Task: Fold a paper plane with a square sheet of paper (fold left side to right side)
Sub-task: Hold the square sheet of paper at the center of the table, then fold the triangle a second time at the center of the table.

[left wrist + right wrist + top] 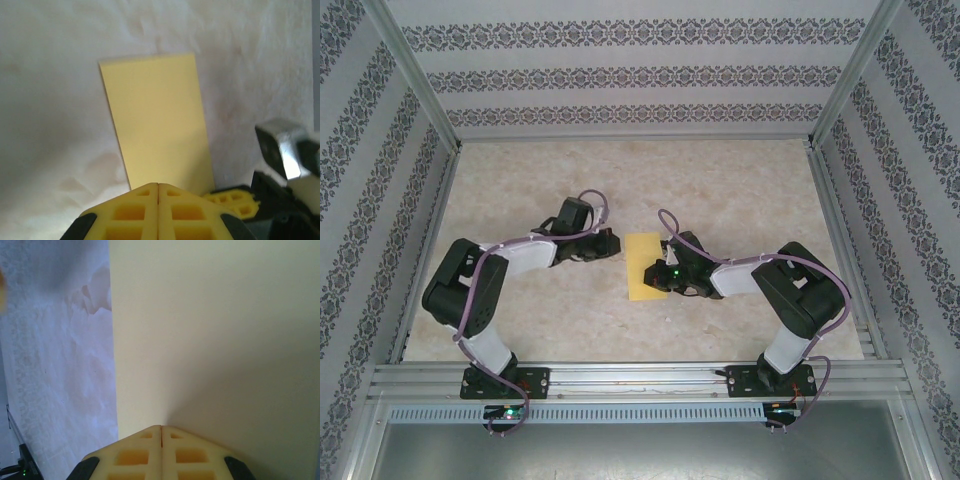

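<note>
The square sheet of paper (pixel 642 265) lies flat in the middle of the table as a narrow yellow rectangle, its long side running away from the arms. My left gripper (pixel 614 244) is shut just left of its far end. In the left wrist view the closed tips (pixel 158 185) sit at the paper's (pixel 157 125) near edge with nothing between them. My right gripper (pixel 657 271) is shut with its tips over the middle of the sheet's width. In the right wrist view its closed tips (pixel 161 427) rest on the pale yellow paper (pixel 215 340). The paper plane is not formed.
The pale marbled table (pixel 740 190) is enclosed by patterned walls (pixel 620 75) at the back and both sides. An aluminium rail (pixel 640 375) runs along the near edge by the arm bases. The right gripper's fingers (pixel 235 200) show beside the paper in the left wrist view.
</note>
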`<state>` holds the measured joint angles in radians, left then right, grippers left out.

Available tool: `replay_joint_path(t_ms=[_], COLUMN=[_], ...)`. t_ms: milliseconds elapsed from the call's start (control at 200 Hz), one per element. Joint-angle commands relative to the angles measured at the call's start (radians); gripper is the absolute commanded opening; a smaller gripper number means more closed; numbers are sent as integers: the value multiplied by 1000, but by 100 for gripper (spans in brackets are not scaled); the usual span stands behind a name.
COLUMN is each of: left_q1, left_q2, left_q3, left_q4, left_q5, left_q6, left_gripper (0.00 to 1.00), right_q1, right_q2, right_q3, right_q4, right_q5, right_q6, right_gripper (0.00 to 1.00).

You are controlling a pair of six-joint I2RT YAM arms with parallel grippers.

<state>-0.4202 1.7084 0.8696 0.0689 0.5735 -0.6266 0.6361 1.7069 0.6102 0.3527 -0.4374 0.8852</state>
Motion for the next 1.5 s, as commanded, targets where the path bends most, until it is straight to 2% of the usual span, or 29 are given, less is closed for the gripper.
replay_joint_path(t_ms=[0,185,485,819,1154,1324,1499], left_q1=[-40,-67,-79,-89,-97,-98,-98], left_q2=[39,111,144,161,159,156,152], left_q3=[11,59,59,62,60,59,57], left_q4=[103,51,-5,-66,-74,-76,-79], left_q5=[48,11,-37,-80,-85,-86,-90], left_q6=[-61,-39,-15,4,6,5,4], left_gripper=[6,6,6,6,6,5,6], right_q1=[9,17,17,-27,-146,-150,-145], right_q2=[35,43,30,-107,-267,-257,-217], right_q3=[-40,-36,-19,81,2,-26,-41], right_q4=[-120,-120,-121,-206,-418,-413,-400], right_q5=[54,52,24,-61,-116,-173,-173], right_q6=[-3,-4,-10,-57,-143,-137,-132], right_gripper=[0,0,0,18,36,38,38])
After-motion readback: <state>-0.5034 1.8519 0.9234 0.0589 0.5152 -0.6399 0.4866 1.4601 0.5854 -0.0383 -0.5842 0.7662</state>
